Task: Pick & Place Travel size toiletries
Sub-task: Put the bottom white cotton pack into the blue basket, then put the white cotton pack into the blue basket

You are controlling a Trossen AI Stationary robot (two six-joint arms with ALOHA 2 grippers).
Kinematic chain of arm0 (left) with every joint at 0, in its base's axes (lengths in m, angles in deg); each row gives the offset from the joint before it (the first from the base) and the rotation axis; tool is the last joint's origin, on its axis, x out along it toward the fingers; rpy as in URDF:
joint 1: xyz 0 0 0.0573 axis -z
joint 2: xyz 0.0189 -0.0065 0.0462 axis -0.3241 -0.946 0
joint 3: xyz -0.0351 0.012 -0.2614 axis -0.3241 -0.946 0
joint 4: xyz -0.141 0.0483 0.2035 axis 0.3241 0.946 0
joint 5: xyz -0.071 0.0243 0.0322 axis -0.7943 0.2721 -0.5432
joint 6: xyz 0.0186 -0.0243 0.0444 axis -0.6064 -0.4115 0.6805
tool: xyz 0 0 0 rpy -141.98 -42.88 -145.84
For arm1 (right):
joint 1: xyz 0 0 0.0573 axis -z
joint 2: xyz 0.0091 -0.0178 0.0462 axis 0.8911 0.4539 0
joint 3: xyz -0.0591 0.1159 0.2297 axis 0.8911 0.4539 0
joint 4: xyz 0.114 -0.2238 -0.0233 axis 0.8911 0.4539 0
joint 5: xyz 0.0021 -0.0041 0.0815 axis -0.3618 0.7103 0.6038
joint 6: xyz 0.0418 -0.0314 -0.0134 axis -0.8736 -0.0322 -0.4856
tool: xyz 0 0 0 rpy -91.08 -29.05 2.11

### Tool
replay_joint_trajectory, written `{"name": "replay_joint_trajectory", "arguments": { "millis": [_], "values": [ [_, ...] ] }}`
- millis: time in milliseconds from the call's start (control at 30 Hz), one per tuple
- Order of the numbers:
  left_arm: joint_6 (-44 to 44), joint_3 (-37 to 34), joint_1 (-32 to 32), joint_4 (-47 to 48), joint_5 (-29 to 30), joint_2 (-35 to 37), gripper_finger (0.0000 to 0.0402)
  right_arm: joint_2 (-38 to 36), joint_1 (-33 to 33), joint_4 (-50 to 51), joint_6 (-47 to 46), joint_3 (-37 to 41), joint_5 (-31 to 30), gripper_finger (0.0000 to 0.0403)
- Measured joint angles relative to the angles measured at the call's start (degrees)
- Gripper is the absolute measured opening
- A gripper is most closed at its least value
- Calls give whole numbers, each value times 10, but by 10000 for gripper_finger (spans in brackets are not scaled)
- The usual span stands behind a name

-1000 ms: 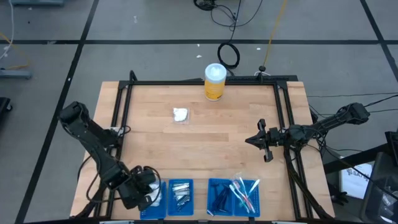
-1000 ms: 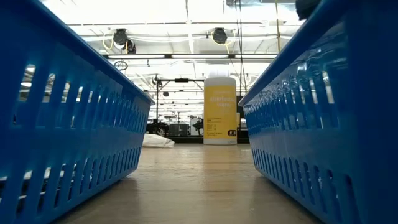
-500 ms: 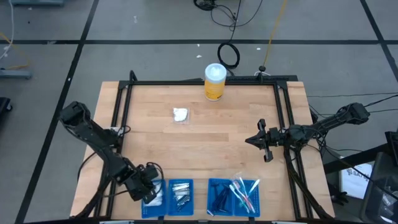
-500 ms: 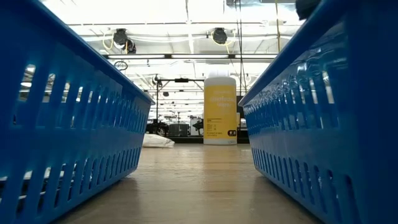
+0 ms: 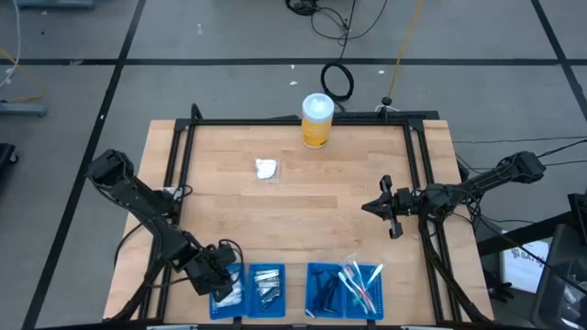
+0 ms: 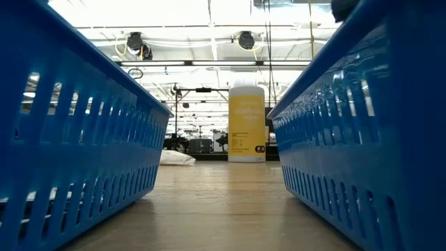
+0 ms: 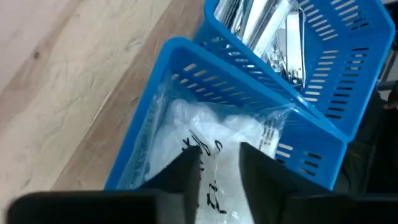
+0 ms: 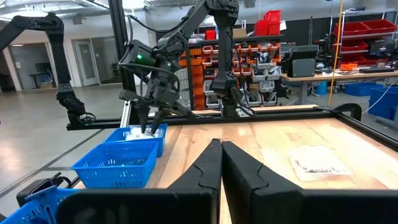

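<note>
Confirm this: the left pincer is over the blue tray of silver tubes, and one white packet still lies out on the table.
Wrong tray. The left wrist view shows the left pincer over the blue tray of white packets; the silver tubes lie in the neighbouring one. One white packet does lie on the table.

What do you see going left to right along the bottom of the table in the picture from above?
Left hand over the tray of white packets → tray of silver tubes → dark blue sticks → brushes.
</note>
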Motion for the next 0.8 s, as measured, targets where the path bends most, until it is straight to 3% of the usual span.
{"name": "replay_joint_trajectory", "arguments": {
  "millis": [267,433,567,733,800],
  "values": [
    [9,0,-4,-2,-32,12,190,0,0,0,0,0,0,4],
    [60,0,-9,-4,28,63,213,0,0,0,0,0,0,4],
    [152,0,-24,-4,133,121,212,0,0,0,0,0,0,4],
    [284,0,-76,-3,372,166,201,0,0,0,0,0,0,4],
    [336,1,-123,-4,404,170,194,0,0,0,0,0,0,4]
  ]
}}
